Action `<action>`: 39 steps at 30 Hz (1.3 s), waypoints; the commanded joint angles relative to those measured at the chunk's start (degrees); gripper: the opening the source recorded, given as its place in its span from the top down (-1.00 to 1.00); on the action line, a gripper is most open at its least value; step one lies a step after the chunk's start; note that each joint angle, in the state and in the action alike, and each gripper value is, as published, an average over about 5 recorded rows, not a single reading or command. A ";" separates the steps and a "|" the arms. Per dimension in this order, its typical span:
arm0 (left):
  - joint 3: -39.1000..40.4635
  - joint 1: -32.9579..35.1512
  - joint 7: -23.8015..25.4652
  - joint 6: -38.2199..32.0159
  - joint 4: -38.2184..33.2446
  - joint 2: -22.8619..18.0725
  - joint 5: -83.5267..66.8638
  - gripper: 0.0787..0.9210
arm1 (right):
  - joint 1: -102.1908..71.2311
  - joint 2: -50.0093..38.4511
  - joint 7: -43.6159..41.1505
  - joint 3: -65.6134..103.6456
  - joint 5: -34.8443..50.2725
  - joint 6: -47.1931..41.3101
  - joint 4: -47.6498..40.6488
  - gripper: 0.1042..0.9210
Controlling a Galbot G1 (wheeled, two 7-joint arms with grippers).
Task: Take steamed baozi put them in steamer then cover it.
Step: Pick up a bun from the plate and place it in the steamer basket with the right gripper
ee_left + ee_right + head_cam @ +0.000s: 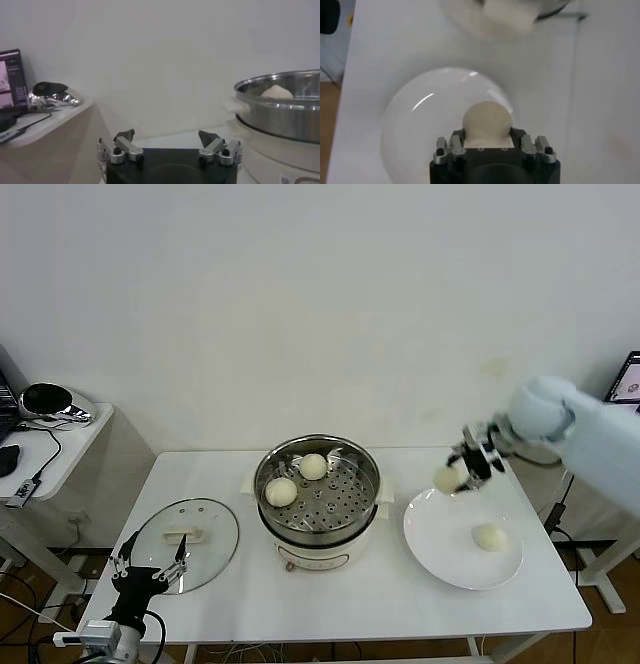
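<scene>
Nearest the head camera, the left pincer (pixel 150 568) is held wide open and empty at the surface's (pixel 340 604) front edge, beside the cover (pixel 186 544). One baozi (pixel 447 478) is gripped by the right pincer (pixel 462 475) above the plate (pixel 440 549), where another baozi (pixel 489 536) lies. Two baozi (pixel 281 491) are seated in the steamer (pixel 318 489).

Nothing here can be read: the steamer (pixel 318 502) at the middle of the table carries only small dark marks on its cream base, too tiny to make out. Screens glow at 3 and 9 o'clock, their contents too blurred to tell
</scene>
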 commanded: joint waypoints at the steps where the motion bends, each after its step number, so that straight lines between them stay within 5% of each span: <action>1: -0.49 -0.17 -0.05 0.05 -0.01 0.24 -0.24 -0.77 | 15.97 14.48 0.37 -9.69 11.58 3.54 0.37 -0.16; 7: -0.92 -0.36 -0.09 0.09 -0.12 -0.04 -0.25 -0.77 | 13.39 24.40 3.80 -13.74 14.30 11.66 -0.57 -0.17; 14: -1.50 -0.29 -0.17 0.18 -0.82 -0.79 -0.38 -0.77 | 9.42 31.21 3.95 -16.29 1.97 21.90 -3.34 -0.18; 23: -2.10 0.07 -0.20 0.09 -1.25 -1.54 -0.69 -0.77 | 3.39 31.54 6.27 -17.21 -11.07 30.30 -6.21 -0.18; 39: -1.99 0.13 -0.17 -0.14 -0.77 -1.93 -0.74 -0.77 | -0.89 31.20 7.78 -16.60 -15.28 34.08 -6.43 -0.20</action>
